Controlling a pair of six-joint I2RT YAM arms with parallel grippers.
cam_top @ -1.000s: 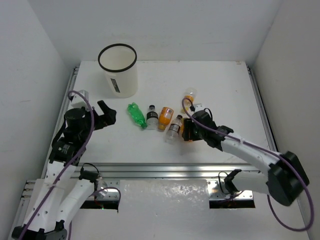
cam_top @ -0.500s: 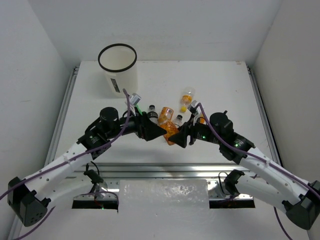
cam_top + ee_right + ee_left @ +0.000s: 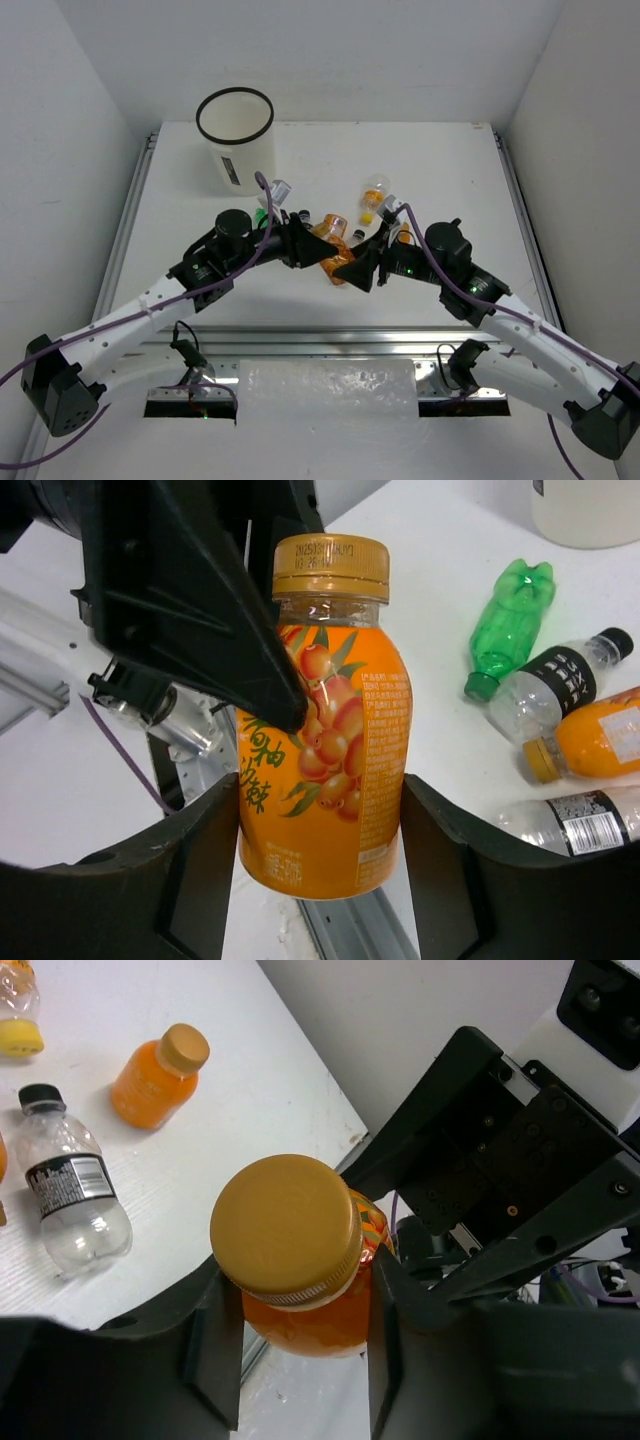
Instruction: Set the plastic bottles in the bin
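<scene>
Now both jaws are closed on one orange bottle (image 3: 325, 730) — right gripper (image 3: 320, 865) at its body, left gripper (image 3: 300, 1345) under the cap (image 3: 287, 1225) — lifted, well apart from the bin (image 3: 245, 170). If one arm pulls before the other releases, it may slip and fall. Cap print begins 2025; label (image 3: 335, 790) carries Chinese characters.

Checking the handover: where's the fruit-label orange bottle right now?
Top view, centre of the table, just nearer than the lying bottles: the fruit-label orange bottle is clamped between the left gripper and the right gripper.
</scene>
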